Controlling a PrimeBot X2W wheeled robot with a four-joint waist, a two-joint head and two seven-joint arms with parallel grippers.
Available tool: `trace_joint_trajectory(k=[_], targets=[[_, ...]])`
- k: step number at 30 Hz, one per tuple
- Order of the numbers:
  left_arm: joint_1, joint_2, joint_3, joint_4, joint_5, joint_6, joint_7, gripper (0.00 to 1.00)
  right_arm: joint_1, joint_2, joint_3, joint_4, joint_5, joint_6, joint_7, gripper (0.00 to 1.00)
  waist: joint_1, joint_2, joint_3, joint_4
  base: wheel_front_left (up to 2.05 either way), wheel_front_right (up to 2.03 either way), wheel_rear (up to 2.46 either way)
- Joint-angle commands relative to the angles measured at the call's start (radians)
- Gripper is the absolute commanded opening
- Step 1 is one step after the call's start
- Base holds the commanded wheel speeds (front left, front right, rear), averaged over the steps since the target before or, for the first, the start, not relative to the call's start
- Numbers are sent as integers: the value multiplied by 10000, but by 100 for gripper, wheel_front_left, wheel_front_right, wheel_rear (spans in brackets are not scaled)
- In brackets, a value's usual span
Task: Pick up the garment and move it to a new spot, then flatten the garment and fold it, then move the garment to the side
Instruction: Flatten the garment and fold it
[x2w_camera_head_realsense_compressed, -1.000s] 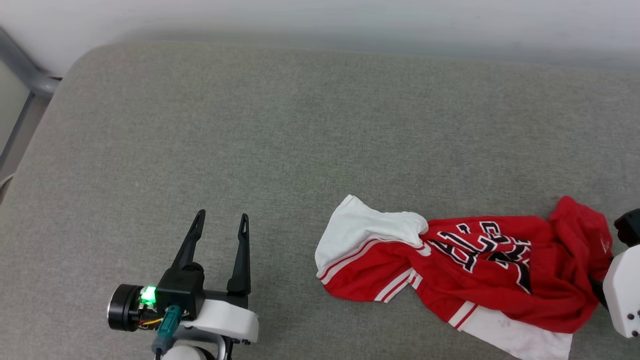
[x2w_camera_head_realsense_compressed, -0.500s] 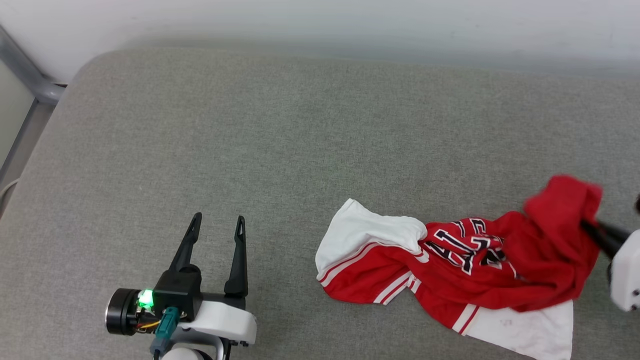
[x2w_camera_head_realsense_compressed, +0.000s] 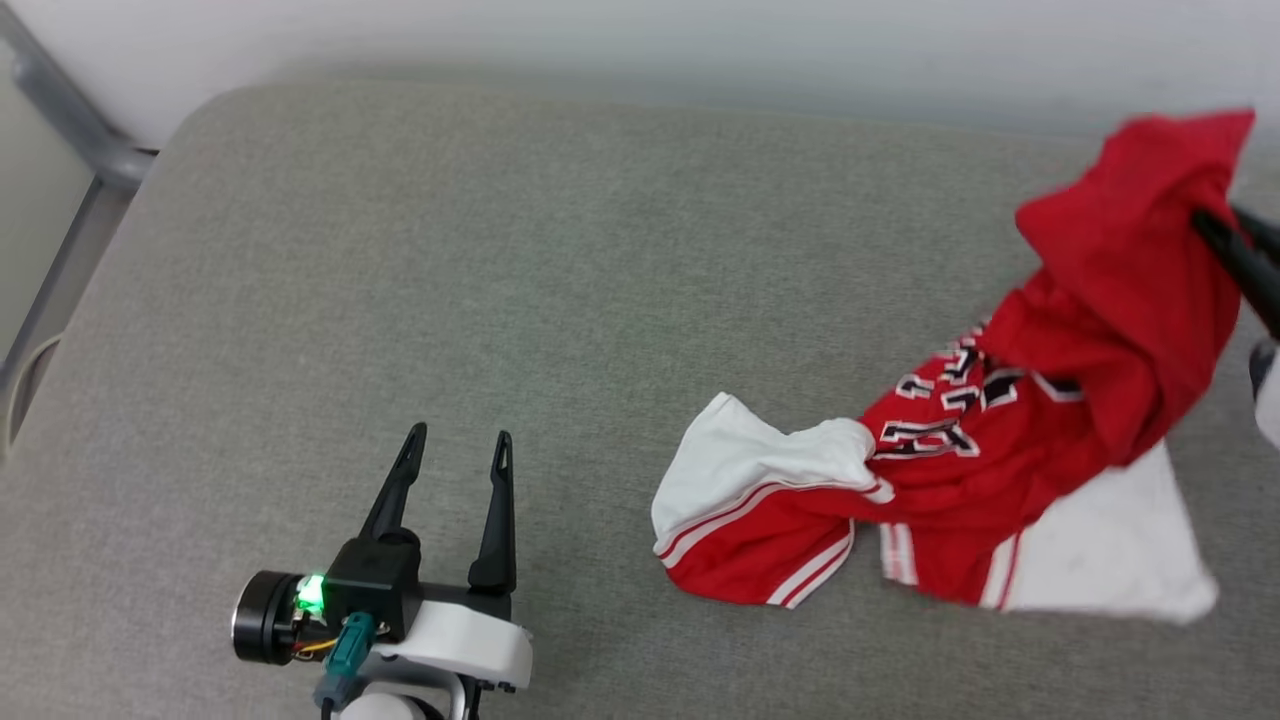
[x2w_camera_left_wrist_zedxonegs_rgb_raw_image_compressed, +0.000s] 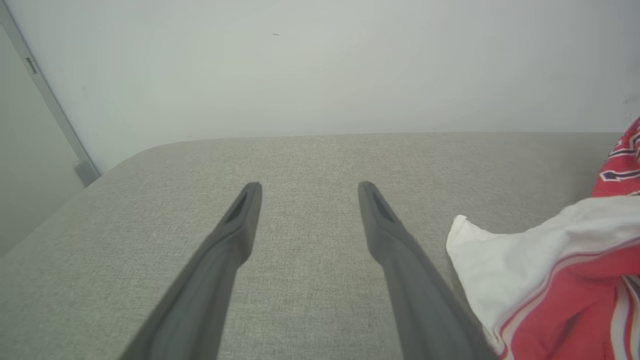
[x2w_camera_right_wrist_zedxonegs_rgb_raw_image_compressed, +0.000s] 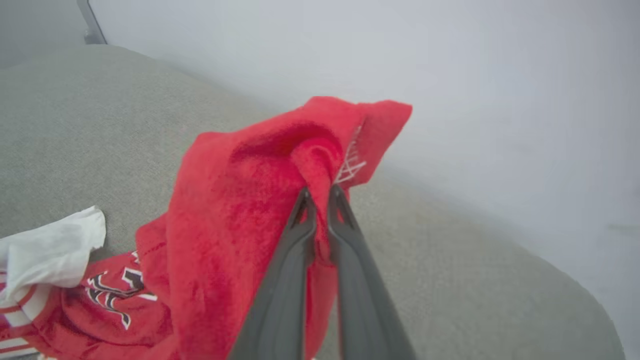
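Garment (x2w_camera_head_realsense_compressed: 950, 470) was found on the right of the grey cushion (x2w_camera_head_realsense_compressed: 500, 250), part lying, part lifted. Nearest the robot, the left gripper (x2w_camera_head_realsense_compressed: 458, 435) was over bare cushion with jaws wide apart and nothing between them. It stood near the garment's white sleeve (x2w_camera_head_realsense_compressed: 760, 465) but clear of it. Sleeve, striped trim and lettered chest lay bunched on the cushion. Farther off, toward the wall (x2w_camera_head_realsense_compressed: 600, 30), the right gripper (x2w_camera_head_realsense_compressed: 1205, 222) had its jaws pinched tight on a fold of red cloth, and that end hung raised above the cushion.

Assessment: pick-up in hand, with much of the cloth not yet airborne.

Recommended:
- Lift higher before any sideways travel, so that the trailing sleeve clears the cushion and does not drag.
- Move smoothly, since the pinch takes only a thin fold that might slip.
- Bring the left gripper to the sleeve only when spreading is wanted.
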Motion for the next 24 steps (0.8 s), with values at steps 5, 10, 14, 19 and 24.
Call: trace_joint_trajectory(k=[5, 10, 14, 19, 24], targets=[[-397, -12, -235, -90, -226, 147, -26, 100, -1835, 904, 285, 806, -578, -12, 523, 0, -1, 0, 563, 560, 0, 0, 0], [-684, -12, -510, -105, -428, 248, -26, 100, -3389, 1760, 1156, 2638, -1003, -11, 1041, 0, -1, 0, 1042, 976, 0, 0, 0], [-908, -12, -743, -117, -569, 339, -26, 100, -4219, 2355, 2130, 4187, -1157, -11, 1147, 0, -1, 0, 1374, 1268, 0, 0, 0], [-1110, -11, -964, -106, -688, 432, -26, 100, -4686, 2762, 3553, 5854, -1053, -12, 1481, 0, -1, 0, 1620, 1525, 0, 0, 0], [-1185, -11, -1003, -89, -699, 497, -26, 100, -4741, 2890, 4542, 6901, -454, -9, 1746, 0, -1, 0, 1645, 1622, 0, 0, 0]])
